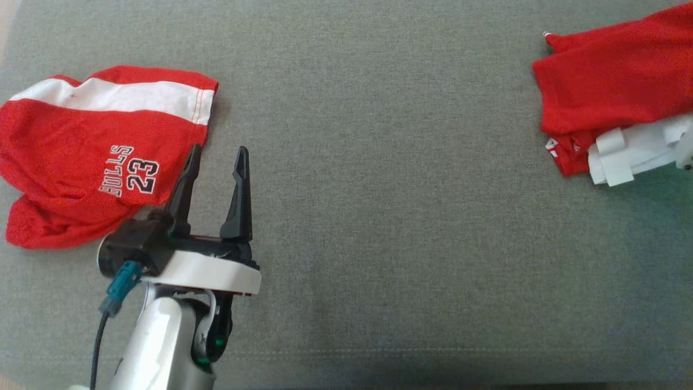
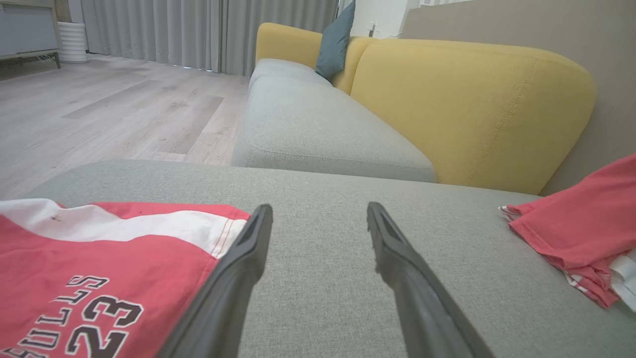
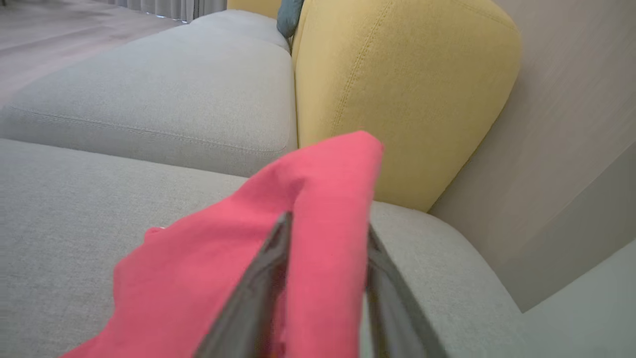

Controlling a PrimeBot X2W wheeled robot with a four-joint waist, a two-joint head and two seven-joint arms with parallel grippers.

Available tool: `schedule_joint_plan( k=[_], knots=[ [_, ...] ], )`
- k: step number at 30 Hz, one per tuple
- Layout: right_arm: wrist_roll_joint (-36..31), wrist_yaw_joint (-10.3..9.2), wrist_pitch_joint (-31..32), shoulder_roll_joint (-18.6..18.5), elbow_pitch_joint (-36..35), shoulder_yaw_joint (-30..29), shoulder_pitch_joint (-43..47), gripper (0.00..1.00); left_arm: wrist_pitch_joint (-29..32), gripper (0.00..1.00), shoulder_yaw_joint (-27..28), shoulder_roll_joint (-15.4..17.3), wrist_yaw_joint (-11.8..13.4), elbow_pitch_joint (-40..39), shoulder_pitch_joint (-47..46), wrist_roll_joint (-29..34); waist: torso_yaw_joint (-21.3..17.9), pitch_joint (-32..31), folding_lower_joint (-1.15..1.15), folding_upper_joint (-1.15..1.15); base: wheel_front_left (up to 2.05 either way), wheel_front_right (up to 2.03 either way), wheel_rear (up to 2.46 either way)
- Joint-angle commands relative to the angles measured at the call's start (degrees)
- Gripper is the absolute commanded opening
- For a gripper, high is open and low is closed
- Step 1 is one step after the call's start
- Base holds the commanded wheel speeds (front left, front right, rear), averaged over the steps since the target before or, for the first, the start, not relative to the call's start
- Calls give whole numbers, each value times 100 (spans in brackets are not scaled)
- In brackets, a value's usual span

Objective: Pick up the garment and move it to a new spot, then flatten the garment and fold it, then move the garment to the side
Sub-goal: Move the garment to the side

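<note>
A red garment lies folded at the far right of the grey cushion, with white fabric showing under its near edge. In the right wrist view a raised fold of this garment stands between the parted fingers of my right gripper. A second red garment, with a white band and "BULLS 23" printed on it, lies crumpled at the left. My left gripper hovers open and empty just right of it, its left finger over the cloth's edge.
A yellow sofa backrest and a beige wall rise behind the right side. More grey seat cushions and a teal pillow run further back. Wood floor lies beyond the cushion's left edge.
</note>
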Motion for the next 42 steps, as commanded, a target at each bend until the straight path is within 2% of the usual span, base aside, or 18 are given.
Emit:
schedule_joint_plan(
  k=[1,5,9,13,22,27,35,42],
  knots=[
    [89,-4,34,-53,-256,66,32,100,-69,100,182,42,0,-175,-192,21,9,-16,0,0,0,0,0],
    [85,-4,52,-79,-409,26,70,100,-69,100,163,42,11,-139,-173,-2,40,-99,0,0,0,0,0],
    [93,-4,15,54,-626,94,129,100,-69,100,168,42,41,-106,-134,-25,61,-240,0,0,0,0,0],
    [177,-4,-131,355,-905,252,216,100,-69,100,180,42,86,-104,-90,-55,76,-450,0,0,0,0,0],
    [503,-4,-688,1354,-1377,687,862,100,-69,100,227,42,219,-160,117,-70,139,-1054,0,0,0,0,0],
    [712,-4,-851,1601,-1492,903,1408,100,-69,100,228,42,267,-187,253,-67,180,-1335,0,0,0,0,0],
    [1499,-4,-1141,1661,-1798,1434,2614,100,-69,100,176,42,356,-214,618,-82,209,-1762,0,0,0,0,0],
    [1577,-4,-1437,1662,-1982,1463,3195,100,-69,100,29,42,370,-94,962,-90,231,-1900,0,0,0,0,0]
  ],
)
